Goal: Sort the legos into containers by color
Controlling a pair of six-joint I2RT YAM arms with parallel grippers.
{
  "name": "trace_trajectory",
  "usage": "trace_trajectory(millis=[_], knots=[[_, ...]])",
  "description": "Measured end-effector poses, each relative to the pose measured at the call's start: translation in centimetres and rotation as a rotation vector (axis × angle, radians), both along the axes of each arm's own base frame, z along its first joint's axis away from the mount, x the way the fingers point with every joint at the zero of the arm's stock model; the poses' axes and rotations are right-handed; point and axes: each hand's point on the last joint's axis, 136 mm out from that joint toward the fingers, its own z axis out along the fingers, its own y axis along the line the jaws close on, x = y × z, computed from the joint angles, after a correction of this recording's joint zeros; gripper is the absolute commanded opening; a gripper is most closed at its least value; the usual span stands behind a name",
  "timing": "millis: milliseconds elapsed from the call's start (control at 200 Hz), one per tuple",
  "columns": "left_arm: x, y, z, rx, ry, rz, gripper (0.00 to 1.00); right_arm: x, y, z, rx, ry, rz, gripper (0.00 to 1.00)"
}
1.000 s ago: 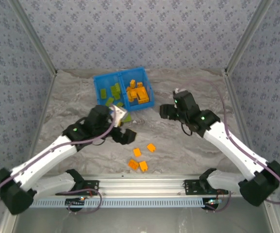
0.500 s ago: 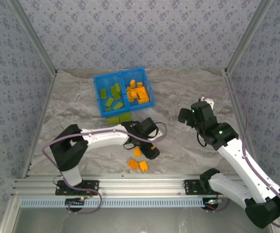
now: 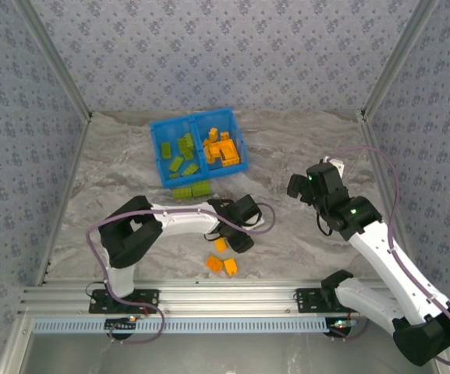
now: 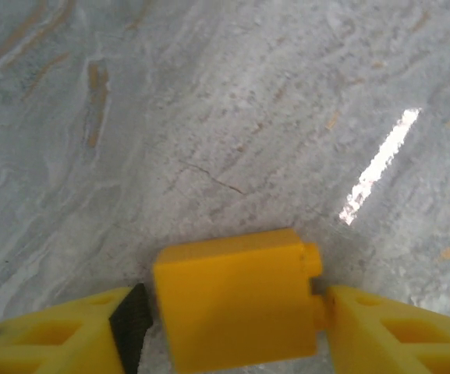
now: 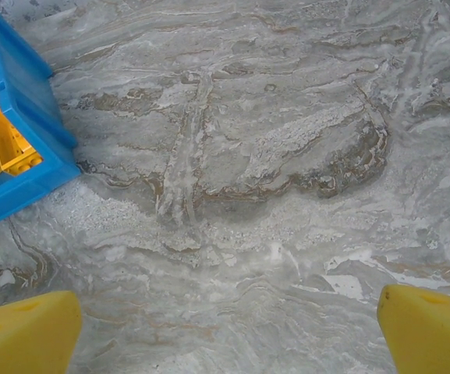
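Here our left hand [image 3: 242, 236], at lower centre of the overhead frame, is closing on one orange brick [image 4: 236, 300]. Whether the brick rests on the bench [image 4: 232, 117] or sits just off it, we cannot tell. The fingertips look set to meet only part of its sides, one against a stud. We judge it could twist or slip out on the lift and fall short of the bin [image 3: 157, 144] at upper centre. It belongs in the compartment on the frame's right with the other orange pieces, not among the greens [image 3: 182, 152]. The brick is boxy, glossy and orange-yellow. Our right hand [image 5: 228, 312] hangs released, holding nothing.
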Motion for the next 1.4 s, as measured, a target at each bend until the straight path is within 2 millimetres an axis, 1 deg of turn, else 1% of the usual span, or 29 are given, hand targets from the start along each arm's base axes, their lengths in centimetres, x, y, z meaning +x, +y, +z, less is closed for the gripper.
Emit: trace_trajectory(millis=[125,175,275,375,435,510,565,600,680,730,740,755,804,864,904,944,964,1009,1049,1129,1214,1289,1359,1399], knots=[[0.2,-0.3,0.1,-0.007,-0.003,0.006,0.41,0.0,-0.1,-0.2,0.004,0.007,-0.008,1.0],[0.2,-0.4,0.1,-0.01,-0.003,0.007,0.38,0.0,-0.1,-0.2,0.006,0.007,-0.011,1.0],[0.2,-0.7,0.3,-0.022,-0.005,0.008,0.33,0.0,-0.1,-0.2,0.006,0.009,-0.013,1.0],[0.2,-0.8,0.6,-0.032,-0.012,0.005,0.33,-0.2,-0.2,-0.4,0.005,0.015,-0.015,1.0],[0.5,-0.9,1.5,-0.04,-0.031,0.008,0.33,-0.2,-0.2,-0.4,0.007,0.017,-0.017,1.0],[1.7,-1.3,3.7,-0.07,-0.067,0.017,0.33,-0.3,-0.2,-0.5,0.008,0.021,-0.017,1.0],[3.7,-1.8,6.1,-0.106,-0.111,0.031,0.33,-0.3,-0.2,-0.5,0.01,0.022,-0.019,1.0],[5.3,-2.2,7.9,-0.135,-0.144,0.045,0.33,-0.3,-0.2,-0.5,0.011,0.021,-0.019,1.0],[10.0,-2.3,12.5,-0.198,-0.238,0.089,0.33,-0.3,-0.2,-0.5,0.013,0.022,-0.02,1.0],[13.3,-1.7,15.6,-0.225,-0.304,0.126,0.32,-0.3,-0.2,-0.5,0.013,0.022,-0.02,1.0],[13.8,-1.6,16.0,-0.228,-0.312,0.131,0.32,-0.3,-0.2,-0.5,0.013,0.022,-0.02,1.0],[15.1,-1.3,16.9,-0.235,-0.336,0.146,0.32,-0.3,-0.2,-0.5,0.014,0.022,-0.02,1.0],[18.4,-0.6,19.5,-0.253,-0.4,0.183,0.32,-0.3,-0.1,-0.5,0.016,0.022,-0.018,1.0],[22.3,0.6,21.4,-0.263,-0.465,0.226,0.32,-0.3,-0.1,-0.4,0.022,0.021,-0.018,1.0],[24.5,1.5,22.0,-0.256,-0.495,0.253,0.32,-0.4,-0.1,-0.4,0.027,0.019,-0.018,1.0],[26.4,2.5,22.0,-0.245,-0.512,0.278,0.32,-0.5,-0.2,-0.2,0.031,0.015,-0.019,1.0],[27.5,3.1,21.8,-0.236,-0.517,0.293,0.32,-0.6,-0.2,-0.2,0.032,0.013,-0.02,1.0],[29.4,4.1,21.2,-0.22,-0.521,0.316,0.32,-0.7,-0.3,0.0,0.037,0.008,-0.021,1.0],[31.1,5.0,20.2,-0.198,-0.518,0.339,0.32,-0.8,-0.3,0.1,0.04,0.003,-0.021,1.0],[33.5,6.2,18.1,-0.16,-0.503,0.37,0.32,-1.0,-0.4,0.2,0.041,0.001,-0.022,1.0],[35.4,6.9,15.7,-0.122,-0.482,0.396,0.32,-1.1,-0.5,0.2,0.042,0.005,-0.023,1.0],[36.3,7.2,13.7,-0.094,-0.463,0.409,0.34,-1.1,-0.5,0.1,0.044,0.008,-0.021,1.0],[37.1,7.2,12.3,-0.078,-0.446,0.424,0.4,-1.2,-0.4,0.1,0.047,0.012,-0.017,1.0],[37.4,7.2,11.8,-0.074,-0.441,0.431,0.44,-1.2,-0.4,0.1,0.048,0.012,-0.018,1.0]])
